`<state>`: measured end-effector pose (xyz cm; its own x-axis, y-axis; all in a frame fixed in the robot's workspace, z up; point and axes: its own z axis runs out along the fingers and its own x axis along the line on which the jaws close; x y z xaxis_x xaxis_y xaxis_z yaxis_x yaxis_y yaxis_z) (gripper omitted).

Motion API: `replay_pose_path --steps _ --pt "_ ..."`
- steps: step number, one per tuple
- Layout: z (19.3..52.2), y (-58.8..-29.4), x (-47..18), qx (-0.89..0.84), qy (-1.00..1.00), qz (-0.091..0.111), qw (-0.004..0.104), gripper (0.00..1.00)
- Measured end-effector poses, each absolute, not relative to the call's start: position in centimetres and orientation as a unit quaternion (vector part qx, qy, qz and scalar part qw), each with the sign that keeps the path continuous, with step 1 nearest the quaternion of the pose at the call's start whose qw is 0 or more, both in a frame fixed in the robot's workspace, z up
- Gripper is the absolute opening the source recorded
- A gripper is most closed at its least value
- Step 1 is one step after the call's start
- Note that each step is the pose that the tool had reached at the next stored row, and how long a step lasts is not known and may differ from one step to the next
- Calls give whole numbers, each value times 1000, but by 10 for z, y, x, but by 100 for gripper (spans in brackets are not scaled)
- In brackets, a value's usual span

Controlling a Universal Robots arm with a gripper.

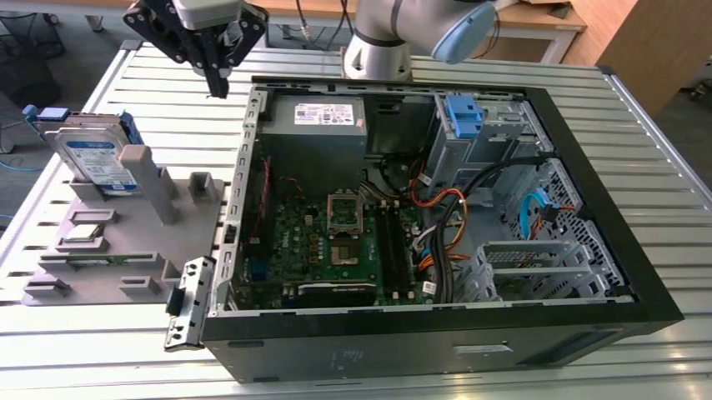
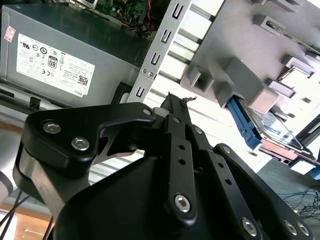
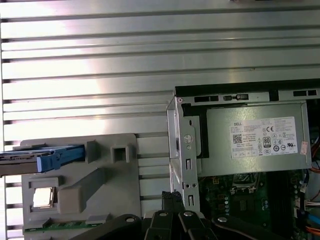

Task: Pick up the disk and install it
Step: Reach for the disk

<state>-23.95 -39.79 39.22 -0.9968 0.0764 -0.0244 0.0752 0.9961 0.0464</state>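
Exterior view is showing the gripper (image 1: 218, 83) hanging at about eleven o'clock in the frame, over the slatted metal table (image 1: 100, 358) and just outside the wall of the open computer case (image 1: 623, 283). Its fingers are meeting in a point and clasping nothing.

The disk (image 1: 95, 154) is standing on edge in a slot of the grey fixture (image 1: 112, 250), at about nine o'clock in the frame and at about eight o'clock from the gripper, apart from it. Its label face is showing and the blue bracket is framing it.

Inside the case, the power-supply box (image 1: 317, 117) is sitting at twelve o'clock and a bare blue bracket (image 1: 462, 112) at one o'clock, with the motherboard (image 1: 333, 242) lying below them. In the first wrist view the disk (image 3: 30, 152) is appearing edge-on in the fixture.
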Motion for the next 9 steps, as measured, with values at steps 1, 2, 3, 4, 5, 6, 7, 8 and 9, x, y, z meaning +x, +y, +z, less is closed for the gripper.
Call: replay_pose_path --steps 1,2,3,4,5,6,7,8,9 --pt "392 -398 -240 38 999 23 13 11" --pt "392 -398 -240 38 999 23 13 11" --pt "392 -398 -241 38 999 23 13 11" --pt "392 -398 -241 38 999 23 13 11" --pt "392 -398 -241 38 999 23 13 11" --pt "392 -398 -242 38 999 23 13 11" --pt "392 -398 -242 38 999 23 13 11" --pt "392 -398 -242 38 999 23 13 11" --pt "392 -398 -243 38 999 23 13 11"
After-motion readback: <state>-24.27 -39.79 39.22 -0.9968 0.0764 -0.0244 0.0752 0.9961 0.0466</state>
